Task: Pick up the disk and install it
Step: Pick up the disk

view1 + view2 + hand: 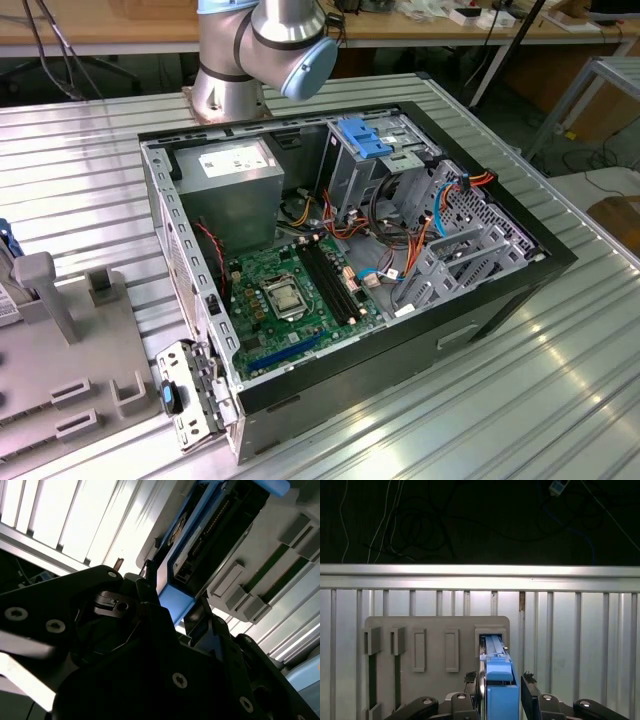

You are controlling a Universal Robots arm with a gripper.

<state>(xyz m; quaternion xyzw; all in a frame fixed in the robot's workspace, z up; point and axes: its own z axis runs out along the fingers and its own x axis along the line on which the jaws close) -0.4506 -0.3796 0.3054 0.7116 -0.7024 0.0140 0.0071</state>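
The disk (502, 690) stands on edge in a slot of the grey holder (435, 630), its blue rail facing up between my fingers. My gripper (500, 682) sits over it, one finger (473, 681) on each flat side, with a small gap beside it, so it is not yet shut on the disk. In the second wrist view the blue rail of the disk (174, 600) runs out from between the black fingertips of the gripper (175, 611). In the exterior view a blue and pale sliver of the disk (5, 262) shows at the exterior view's left edge, beside the holder (70, 370).
The open computer case (340, 250) lies on the ribbed metal table (560, 400), with a motherboard (290, 295), a grey power-supply box (235, 175) and a metal drive cage with a blue latch (362, 137). The arm's base (250, 50) stands behind the case.
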